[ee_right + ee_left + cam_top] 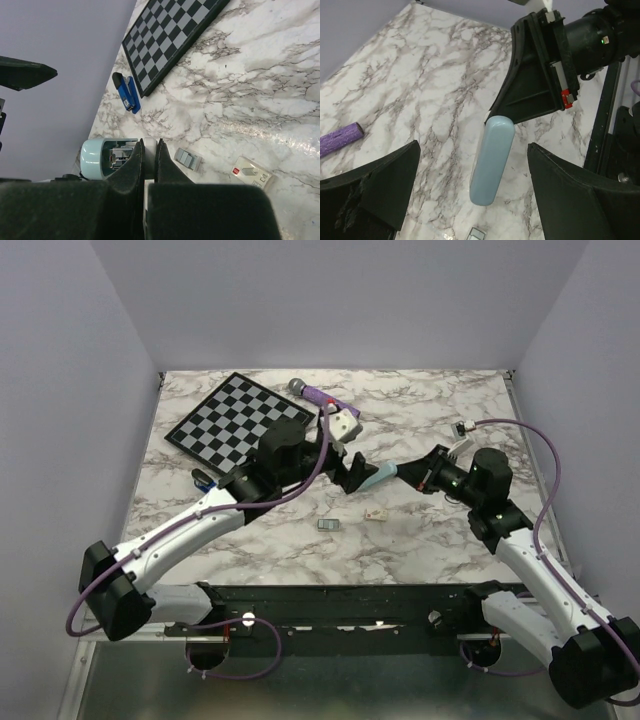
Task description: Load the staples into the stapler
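Starting at the left gripper (352, 474): spread wide, holding nothing, with fingers (390, 185) either side of the pale blue stapler (492, 160) and not touching it. Opposite, at the right gripper (150, 146): pinched shut on the far end of that stapler, carrying it seemingly clear of the marble table (420, 400). Nearer the arm bases, lying on the table: a short grey strip of staples (329, 525) and, near it, a small white box (376, 513). Farther out, well apart from both grippers and partly hidden by the left arm in the overhead view: another object (126, 92), dark blue, flat on the table just beside the near edge of the chessboard (240, 420); touching the board or not, impossible to tell. The stapler: held in the right gripper. Judging by looks: small, light and rigid, smooth plastic over metal, so likely to skid on the polished marble and to pivot at the hinge if pinched by the top alone. Best held across the long sides of the base, near the middle, leaving the other gripper free for the lid and the staples.
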